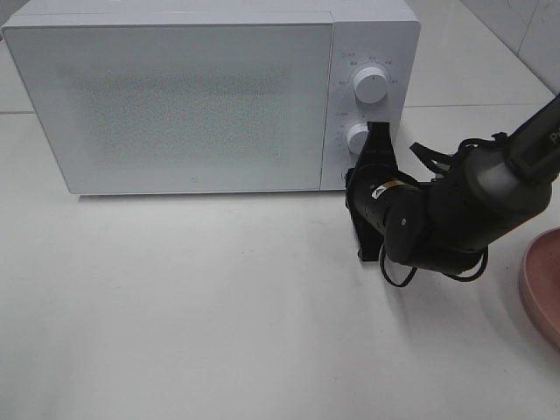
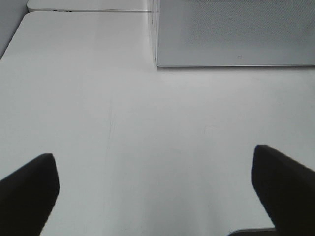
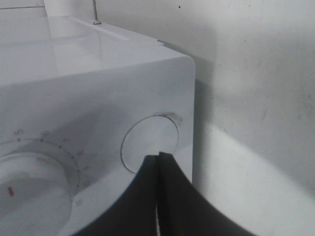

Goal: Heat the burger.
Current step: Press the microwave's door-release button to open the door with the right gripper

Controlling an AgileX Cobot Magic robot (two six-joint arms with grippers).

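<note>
Two fingertips of the right gripper (image 3: 158, 157), shut together on nothing, sit at the round button (image 3: 145, 137) on the closed microwave's (image 1: 175, 105) right panel, the left gripper (image 2: 155, 179) hangs wide open and empty above the white table (image 1: 219, 306), and the burger cannot be seen.

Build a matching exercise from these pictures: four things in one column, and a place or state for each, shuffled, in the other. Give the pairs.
Things
1. microwave door
2. right gripper
3. left gripper
4. pink plate

Places or states
A. cut off by the right edge of the high view
B. closed, with nothing visible through its speckled front
C. fingers shut together, tips pointed at the microwave's control panel
D. fingers wide apart above bare table

Pairs: 1-B, 2-C, 3-D, 4-A
</note>
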